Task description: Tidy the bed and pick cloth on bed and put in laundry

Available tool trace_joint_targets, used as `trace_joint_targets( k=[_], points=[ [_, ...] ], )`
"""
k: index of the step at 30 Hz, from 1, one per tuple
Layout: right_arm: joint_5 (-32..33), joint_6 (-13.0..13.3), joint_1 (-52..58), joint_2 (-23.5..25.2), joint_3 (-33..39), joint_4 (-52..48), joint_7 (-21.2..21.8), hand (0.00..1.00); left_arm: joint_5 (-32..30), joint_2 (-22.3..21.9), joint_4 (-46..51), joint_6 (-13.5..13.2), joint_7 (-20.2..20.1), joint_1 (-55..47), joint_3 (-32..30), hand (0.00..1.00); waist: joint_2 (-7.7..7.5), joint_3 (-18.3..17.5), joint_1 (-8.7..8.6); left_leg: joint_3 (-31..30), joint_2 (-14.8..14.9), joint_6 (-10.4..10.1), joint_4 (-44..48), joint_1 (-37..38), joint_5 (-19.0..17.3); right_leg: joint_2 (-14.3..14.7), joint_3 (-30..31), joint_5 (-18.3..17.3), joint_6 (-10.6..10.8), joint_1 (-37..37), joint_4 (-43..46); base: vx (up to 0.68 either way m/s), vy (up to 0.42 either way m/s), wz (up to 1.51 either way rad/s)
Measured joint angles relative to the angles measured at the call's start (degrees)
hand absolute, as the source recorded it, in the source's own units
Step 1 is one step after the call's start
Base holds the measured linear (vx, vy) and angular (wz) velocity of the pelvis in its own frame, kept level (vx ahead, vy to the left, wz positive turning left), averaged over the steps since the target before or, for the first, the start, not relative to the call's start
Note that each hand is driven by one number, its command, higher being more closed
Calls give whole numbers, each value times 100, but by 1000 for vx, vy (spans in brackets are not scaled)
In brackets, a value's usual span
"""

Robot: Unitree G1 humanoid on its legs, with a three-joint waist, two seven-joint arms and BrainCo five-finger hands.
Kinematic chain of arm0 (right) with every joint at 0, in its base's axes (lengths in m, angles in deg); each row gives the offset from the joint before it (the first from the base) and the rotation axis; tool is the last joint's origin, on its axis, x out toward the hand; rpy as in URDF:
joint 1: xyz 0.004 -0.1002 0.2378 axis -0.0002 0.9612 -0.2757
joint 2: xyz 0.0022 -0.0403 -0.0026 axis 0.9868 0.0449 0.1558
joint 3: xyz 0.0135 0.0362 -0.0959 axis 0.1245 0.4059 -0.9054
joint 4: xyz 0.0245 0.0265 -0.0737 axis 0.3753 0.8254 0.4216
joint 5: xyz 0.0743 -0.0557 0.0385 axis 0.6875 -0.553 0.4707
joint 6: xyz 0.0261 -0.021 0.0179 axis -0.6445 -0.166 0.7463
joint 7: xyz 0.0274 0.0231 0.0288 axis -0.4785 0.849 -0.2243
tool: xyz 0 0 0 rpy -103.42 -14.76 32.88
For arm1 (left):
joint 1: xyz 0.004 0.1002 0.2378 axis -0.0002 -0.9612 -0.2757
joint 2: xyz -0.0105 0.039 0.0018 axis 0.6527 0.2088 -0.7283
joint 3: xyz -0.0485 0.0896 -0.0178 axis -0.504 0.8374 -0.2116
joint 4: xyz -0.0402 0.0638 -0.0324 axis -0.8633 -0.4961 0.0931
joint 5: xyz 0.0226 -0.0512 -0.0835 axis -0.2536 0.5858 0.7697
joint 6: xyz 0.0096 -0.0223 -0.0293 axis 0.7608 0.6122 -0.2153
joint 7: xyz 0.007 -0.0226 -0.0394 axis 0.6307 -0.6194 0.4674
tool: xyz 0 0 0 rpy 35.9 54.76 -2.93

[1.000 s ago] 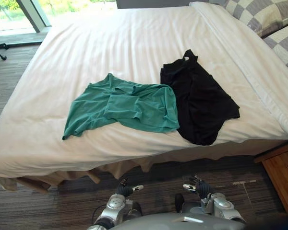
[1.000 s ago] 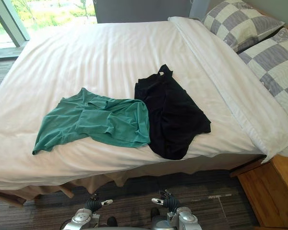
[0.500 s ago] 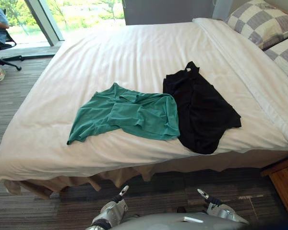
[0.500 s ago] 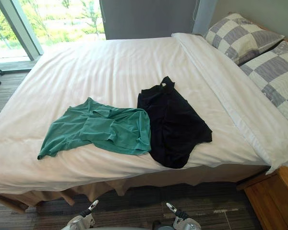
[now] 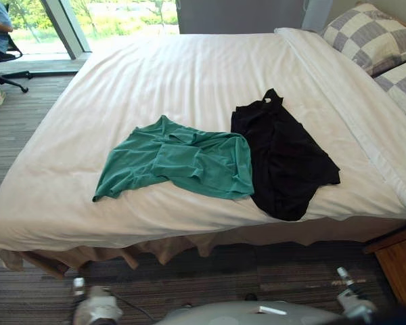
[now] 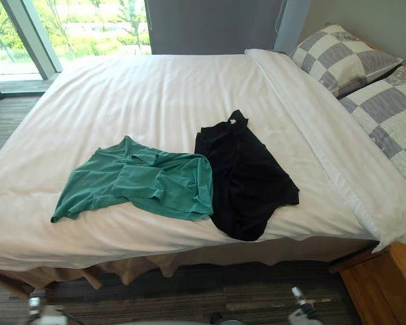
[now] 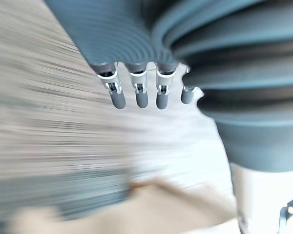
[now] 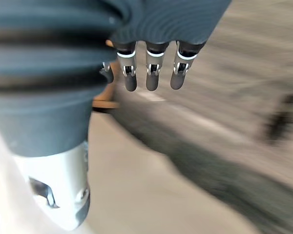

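Risk: left hand (image 7: 136, 95) and right hand (image 8: 151, 75) hang open, empty; green cloth (image 5: 179, 159) touches black cloth (image 5: 284, 156), so grabbing one may drag both off bed (image 5: 189, 74).

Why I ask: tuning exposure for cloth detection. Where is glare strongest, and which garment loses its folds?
Left eye view: daylight from the window glares brightest at the far edge of the bed. Right eye view: the black garment shows almost no folds; the green garment keeps clear fold shading.
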Motion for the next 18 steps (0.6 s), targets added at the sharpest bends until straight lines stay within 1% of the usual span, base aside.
trace_joint_targets(
  k=[1, 2, 3, 4, 6, 7, 8, 9, 10, 11, 12, 13, 14, 15, 16, 17, 18],
  points=[
    [-148, 36, -15, -198, -38, -275, 85, 0, -140, 155, 185, -99, 162, 14, -105, 0, 10, -7, -4, 1, 7, -4, 15, 0, -3, 4, 0, -8, -6, -9, 16, 61, -15, 0],
    [-320, 41, -25, -381, -194, -609, 167, 0, -502, 310, 416, -140, 336, 28, -105, 0, 15, -13, -15, 5, 20, -17, 18, 1, -11, 15, 0, -14, -9, -18, 22, 60, -16, -1],
    [-372, 41, -30, -427, -251, -719, 187, 0, -588, 349, 520, -141, 355, 35, -103, 0, 11, -16, -19, 6, 26, -22, 18, 1, -15, 20, 0, -15, -10, -20, 23, 0, 0, 0],
    [-500, 43, -42, -506, -362, -967, 242, 0, -918, 440, 762, -142, 438, 90, -82, 0, 3, -23, -17, 8, 39, -28, 19, 0, -18, 33, -1, -15, -11, -36, 24, 0, 0, 0],
    [-902, 43, -213, -599, -569, -1604, 450, 0, -1804, 654, 1466, -102, 542, 258, -28, 0, 12, -24, -33, 15, 55, -35, 20, -5, -20, 47, 0, -16, -13, -66, 26, 0, 0, 0],
    [-946, 44, -242, -601, -585, -1728, 486, 0, -1946, 694, 1596, -83, 539, 303, -6, 0, 20, -23, -38, 15, 55, -36, 21, -5, -21, 47, 0, -16, -13, -66, 27, 0, 0, 0],
    [-1168, 46, -291, -635, -677, -1992, 593, 0, -2298, 784, 1931, -12, 479, 426, 56, 0, 40, -31, -43, 17, 53, -40, 21, -5, -23, 44, 0, -16, -13, -64, 40, 15, -6, -4],
    [-1368, 40, -376, -706, -829, -2182, 712, 0, -2662, 912, 2214, 79, 308, 501, 197, 0, 69, -39, -61, 27, 50, -42, 22, -3, -24, 40, -1, -16, -13, -67, 74, 16, -6, -4],
    [-1407, 38, -403, -747, -898, -2235, 743, 0, -2786, 940, 2295, 130, 236, 528, 222, 0, 79, -37, -70, 28, 48, -42, 22, 0, -24, 37, -2, -16, -13, -72, 87, 5, 1, -3],
    [-1536, 32, -440, -857, -1042, -2439, 844, 0, -3117, 974, 2530, 231, 22, 647, 330, 0, 113, -34, -88, 27, 37, -43, 23, 8, -24, 25, -21, -16, -12, -82, 123, 0, 0, 0],
    [-1569, 28, -492, -929, -1194, -2650, 910, 0, -3432, 988, 2736, 273, -179, 734, 492, 0, 121, -39, -111, 26, 25, -42, 23, 9, -24, 18, -15, -20, -10, -92, 124, 0, 0, 0],
    [-1569, 21, -537, -952, -1258, -2705, 946, 0, -3530, 1002, 2781, 291, -254, 762, 573, 0, 121, -39, -128, 27, 21, -42, 23, 7, -24, 15, -11, -21, -11, -95, 122, -39, 0, -5],
    [-1567, 15, -720, -993, -1456, -2785, 1010, 0, -3713, 1033, 2810, 374, -508, 860, 833, 0, 121, -38, -171, 29, 15, -41, 26, 10, -23, 12, 7, -20, -12, -105, 121, -37, -3, -4],
    [-1567, 15, -794, -992, -1524, -2804, 1027, 0, -3726, 1032, 2822, 415, -625, 912, 964, 0, 120, -38, -176, 29, 15, -41, 45, 9, -24, 11, 13, -20, -12, -125, 122, -61, -5, -7],
    [-1565, 7, -924, -992, -1663, -2819, 1071, 0, -3889, 1012, 2917, 577, -905, 959, 1201, 0, 113, -34, -186, 29, 15, -43, 89, 6, -30, 10, 26, -20, -13, -129, 131, -57, -11, -5],
    [-1562, -54, -978, -992, -1786, -2957, 1094, 0, -4043, 940, 3064, 775, -1239, 1028, 1516, 0, 115, -31, -186, 28, 18, -43, 95, 5, -32, 14, 31, -19, -14, -130, 131, -52, -14, -5],
    [-1562, -76, -1012, -989, -1843, -2997, 1109, 0, -4081, 904, 3087, 839, -1370, 1056, 1631, 0, 122, -26, -189, 27, 21, -43, 100, 6, -32, 17, 34, -17, -16, -130, 133, -32, -20, -4]
  ],
)
